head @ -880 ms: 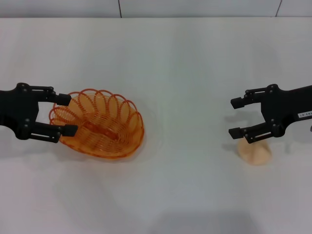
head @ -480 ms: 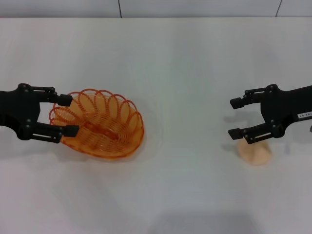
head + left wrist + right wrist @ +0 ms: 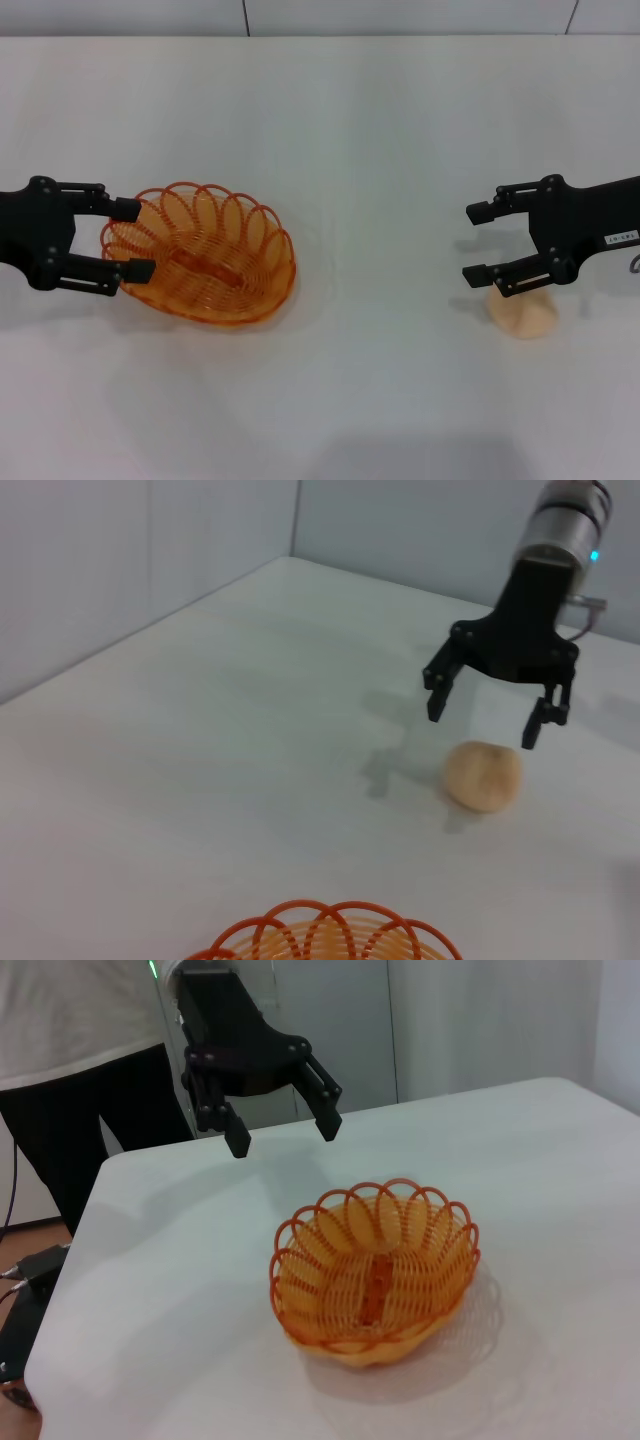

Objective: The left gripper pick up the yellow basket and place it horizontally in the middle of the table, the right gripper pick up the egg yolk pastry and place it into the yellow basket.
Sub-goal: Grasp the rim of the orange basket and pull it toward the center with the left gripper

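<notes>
Head view: I see the yellow basket (image 3: 200, 255) sitting upright on the table (image 3: 380, 150), left of centre, with the left gripper (image 3: 128, 240) spread wide at its left rim, lifted clear of it per the right wrist view. Right gripper (image 3: 478, 243) is also wide open, hovering just above the egg yolk pastry (image 3: 522, 312), which sits on the table's right side, well apart from the basket.

The oval orange wire basket (image 3: 200, 255) stands on the plain white flat table (image 3: 380, 150), on its left half. The small pale rounded pastry (image 3: 523, 312) lies well apart, on the right side. The black left gripper (image 3: 131, 239) is at the basket's left end, above its rim. The black labelled right gripper (image 3: 478, 243) hangs above the pastry.
</notes>
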